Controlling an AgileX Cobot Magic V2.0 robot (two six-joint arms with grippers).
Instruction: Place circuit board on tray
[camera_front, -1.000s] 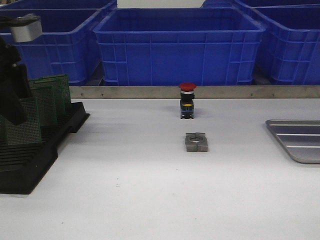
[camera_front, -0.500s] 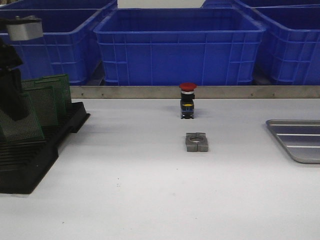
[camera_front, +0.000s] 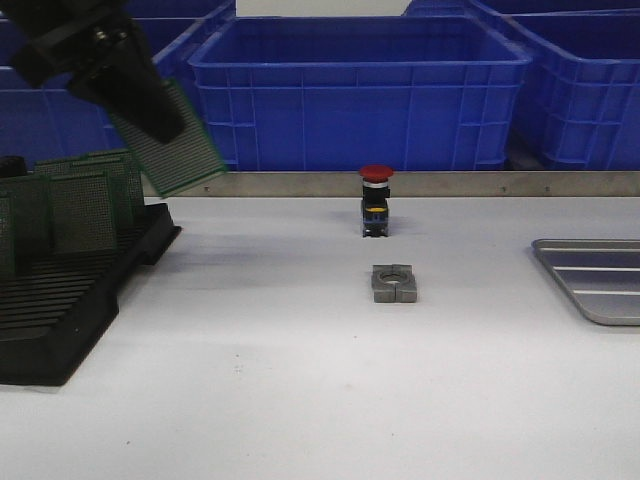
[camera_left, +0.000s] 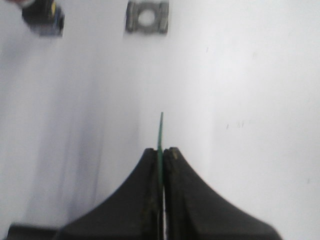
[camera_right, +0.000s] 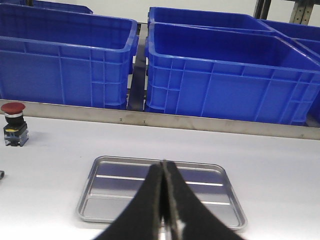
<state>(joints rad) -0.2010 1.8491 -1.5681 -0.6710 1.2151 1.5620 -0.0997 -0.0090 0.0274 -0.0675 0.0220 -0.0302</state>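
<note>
My left gripper (camera_front: 158, 118) is shut on a green circuit board (camera_front: 186, 155) and holds it tilted in the air, above and to the right of the black rack (camera_front: 60, 310). In the left wrist view the circuit board (camera_left: 161, 129) shows edge-on between the closed fingers of the left gripper (camera_left: 161, 150), over the white table. The silver tray (camera_front: 600, 285) lies at the table's right edge, empty. In the right wrist view my right gripper (camera_right: 164, 167) is shut on nothing, just in front of the tray (camera_right: 210, 192).
Several more green boards (camera_front: 90, 205) stand in the rack. A red push button (camera_front: 375, 200) and a grey metal block (camera_front: 393, 284) sit mid-table. Blue crates (camera_front: 360, 90) line the back behind a metal rail (camera_front: 480, 184).
The left gripper has lifted the circuit board out of the rack and swung it up and to the right. The right arm has not moved.
</note>
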